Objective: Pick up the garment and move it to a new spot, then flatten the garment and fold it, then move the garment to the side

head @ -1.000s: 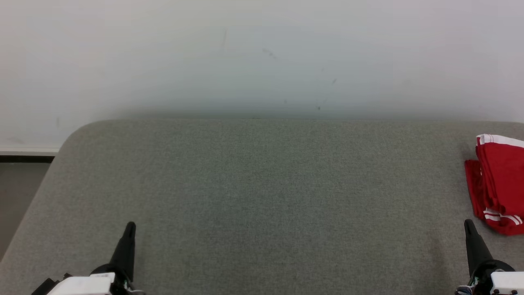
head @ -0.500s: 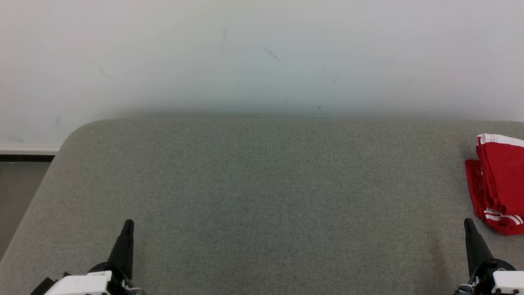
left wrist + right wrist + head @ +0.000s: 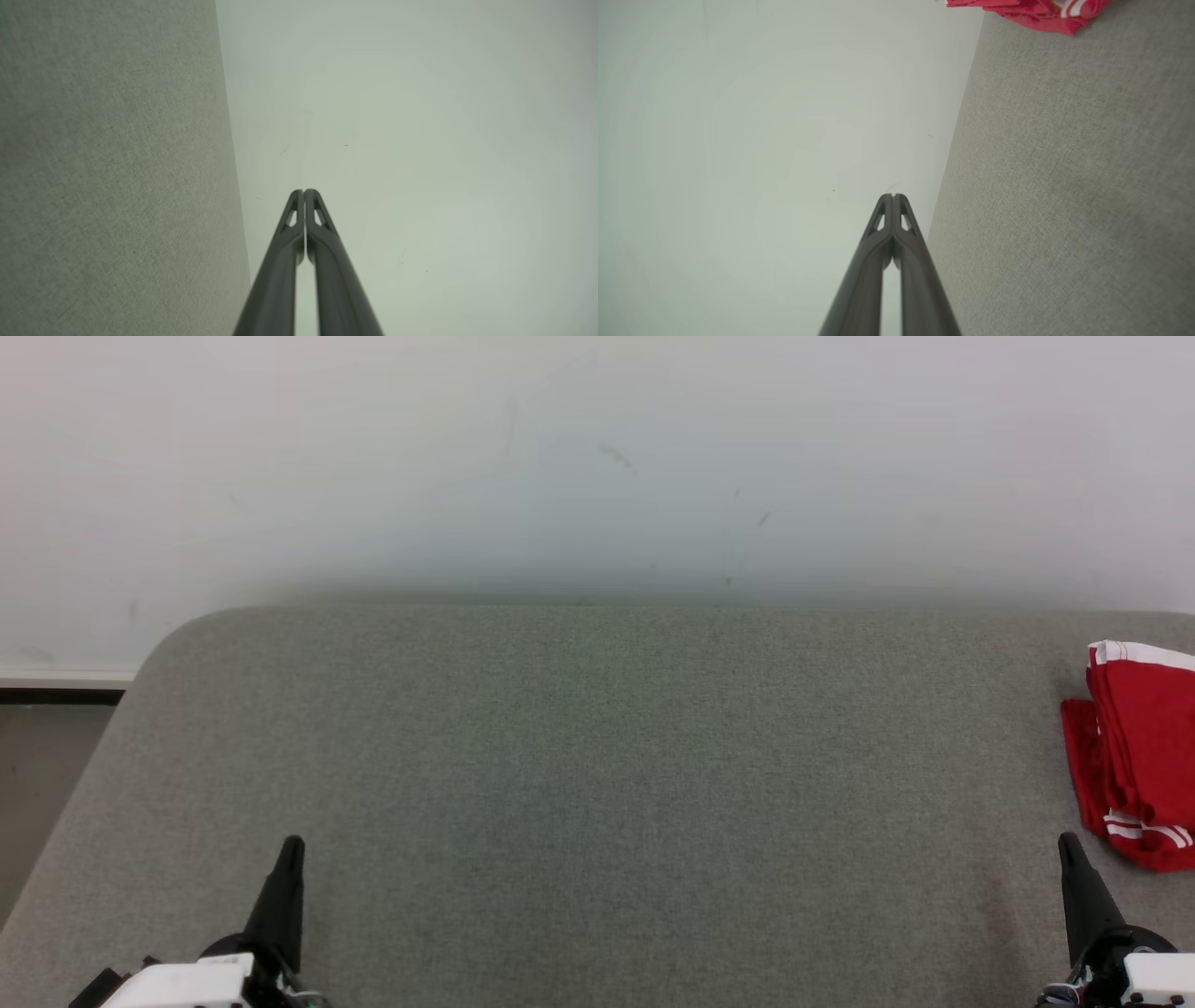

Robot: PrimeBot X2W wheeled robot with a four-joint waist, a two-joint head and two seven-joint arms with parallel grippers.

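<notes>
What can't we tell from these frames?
- Garment: cut by the head view's right edge, and by the right wrist view's top edge; full shape and fold unknown.
- Table: right end and near edge lie outside the head view.
- Left gripper, right gripper: bases cut by the bottom edge.

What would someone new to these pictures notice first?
The red garment with white stripes stands out, folded at the right side of the grey padded surface. Next come the left end effector and right end effector, both shut and holding nothing, at the bottom corners.
</notes>
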